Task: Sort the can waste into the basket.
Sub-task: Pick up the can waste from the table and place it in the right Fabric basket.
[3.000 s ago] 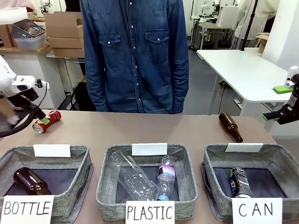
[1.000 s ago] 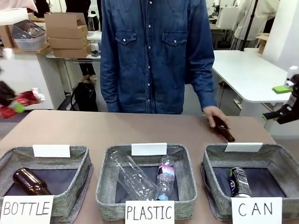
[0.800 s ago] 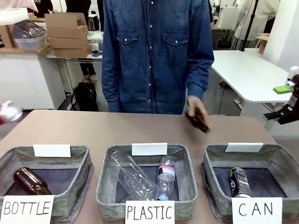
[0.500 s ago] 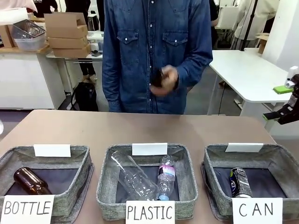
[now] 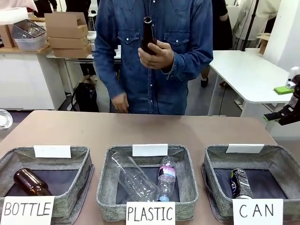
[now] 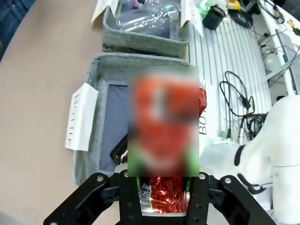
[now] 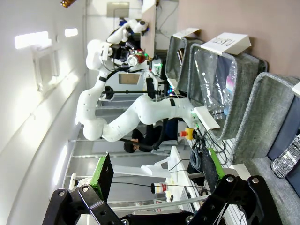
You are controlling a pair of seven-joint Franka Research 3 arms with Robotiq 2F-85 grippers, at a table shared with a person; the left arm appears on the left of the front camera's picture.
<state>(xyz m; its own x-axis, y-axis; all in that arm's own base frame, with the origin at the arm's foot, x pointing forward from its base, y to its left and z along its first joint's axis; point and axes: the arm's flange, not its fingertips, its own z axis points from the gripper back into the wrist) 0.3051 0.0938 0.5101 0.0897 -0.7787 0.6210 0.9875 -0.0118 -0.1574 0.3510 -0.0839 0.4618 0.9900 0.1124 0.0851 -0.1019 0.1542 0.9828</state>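
Transport is the step in hand, by my reading. At the left, your left gripper (image 6: 162,185) has its jaws pinching the red can (image 6: 159,199), a crumpled, glossy shell of thin metal. It hangs above the BOTTLE basket (image 6: 140,63), soft grey weave, where a smooth brown glass bottle (image 6: 119,150) lies. That bin is the wrong one, so the next move calls for a long carry rightward. You need to pass the PLASTIC basket (image 5: 105,187) with its crinkled clear plastic bottles (image 5: 136,180), staying clear of the person's hand (image 5: 157,55), which holds a second brown bottle (image 5: 148,35) upright beyond the far edge. Let go only over the CAN basket (image 5: 276,150) at the right, where the dented silver can (image 5: 241,183) with dark blue print already rests on the dark bottom. Thin metal like this buckles, so I would not squeeze harder. At the far right, your right gripper (image 7: 157,168) has its jaws spread wide, with nothing between them.
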